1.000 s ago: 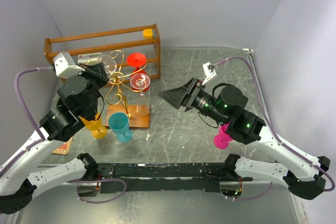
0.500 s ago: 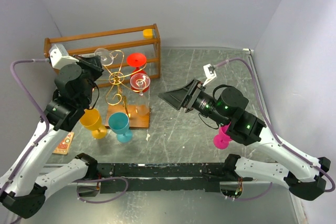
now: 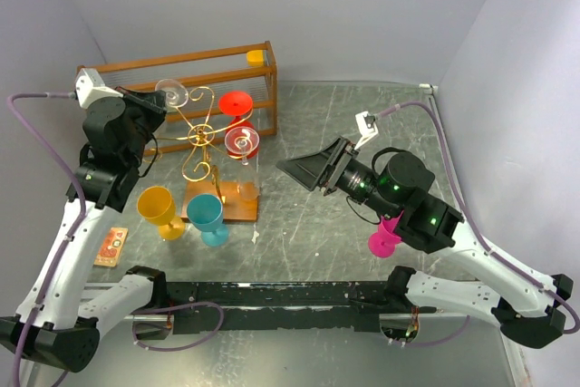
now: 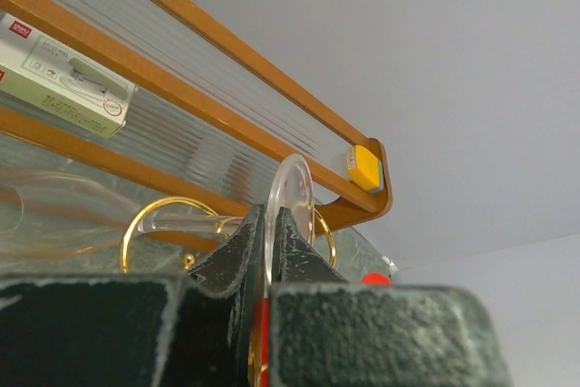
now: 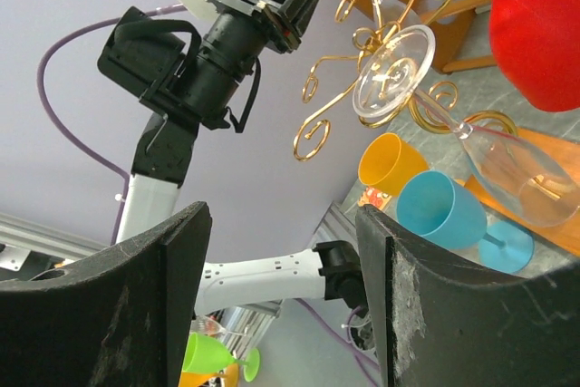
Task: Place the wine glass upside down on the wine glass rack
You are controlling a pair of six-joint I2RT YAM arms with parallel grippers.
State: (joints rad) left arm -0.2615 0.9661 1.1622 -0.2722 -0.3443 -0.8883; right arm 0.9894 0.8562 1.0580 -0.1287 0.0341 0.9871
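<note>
My left gripper [image 3: 156,101] is shut on the round foot of a clear wine glass [image 3: 173,92], held upside down above the left side of the gold wire rack [image 3: 201,138]. In the left wrist view the fingers [image 4: 237,246] pinch the foot disc [image 4: 294,195]. The stem and bowl run left in that view, level with a gold scroll ring [image 4: 143,221]. The rack stands on a small wooden base [image 3: 237,208]. A red glass [image 3: 236,102] and another clear glass [image 3: 242,141] hang on it. My right gripper [image 3: 304,169] is open and empty, right of the rack; it faces the rack [image 5: 362,70].
An orange-brown wooden crate [image 3: 181,74] stands behind the rack, with a yellow block [image 4: 367,168] and a white box [image 4: 63,79] in it. A yellow cup [image 3: 156,208] and a blue cup [image 3: 207,216] stand by the base. A pink glass [image 3: 385,238] stands under my right arm.
My left arm has swung back and to the left, carrying the clear glass outward at the rack's upper left. My right arm has shifted only slightly.
</note>
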